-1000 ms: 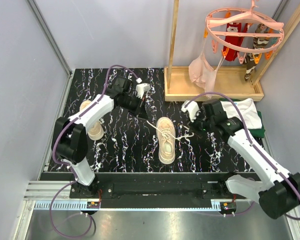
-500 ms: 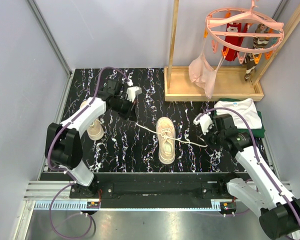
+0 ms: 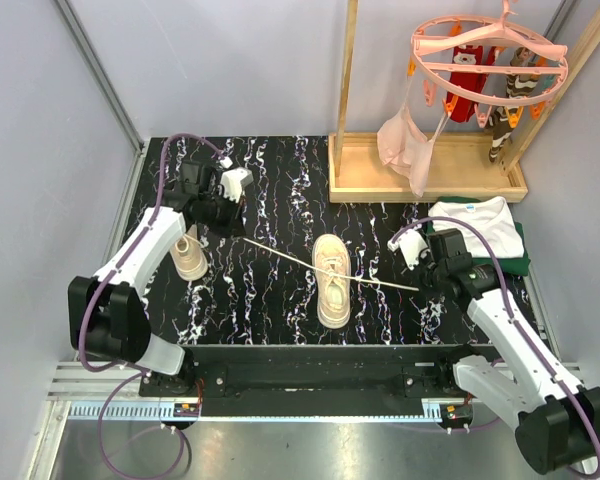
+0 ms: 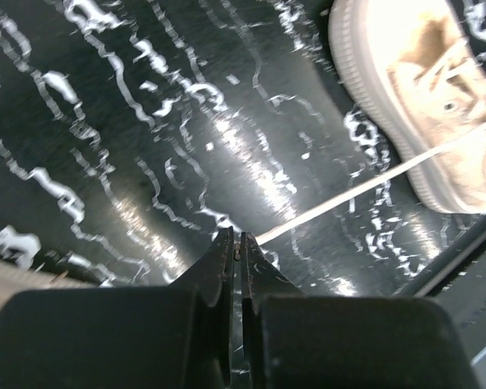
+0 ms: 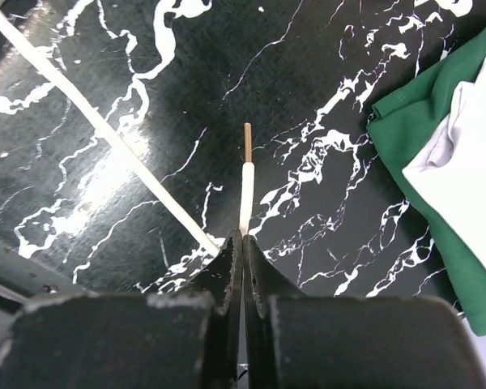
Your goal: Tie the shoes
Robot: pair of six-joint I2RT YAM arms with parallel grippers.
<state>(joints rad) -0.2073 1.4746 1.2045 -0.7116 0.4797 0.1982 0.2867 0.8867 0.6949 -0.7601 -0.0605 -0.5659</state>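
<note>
The left tool [image 4: 236, 243] is clamped on the left lace [image 3: 280, 253], the right tool [image 5: 241, 237] on the right lace [image 3: 385, 284]. Both stretch taut from the middle shoe [image 3: 331, 285].

The white-and-black left arm [image 3: 145, 250] climbs the left side of the top view, with its elbow at the lower left and its wrist in the upper left. Its black two-finger left gripper [image 3: 230, 224] points toward the frame's middle, jaws pressed together (only a hairline slit shows in the wrist view) on a taut white lace [image 4: 348, 188]. The matching right arm [image 3: 515, 335] rises from the lower right corner. The right gripper [image 3: 423, 286], right of centre, is likewise pinched on a brown-tipped lace end [image 5: 244, 182].
</note>
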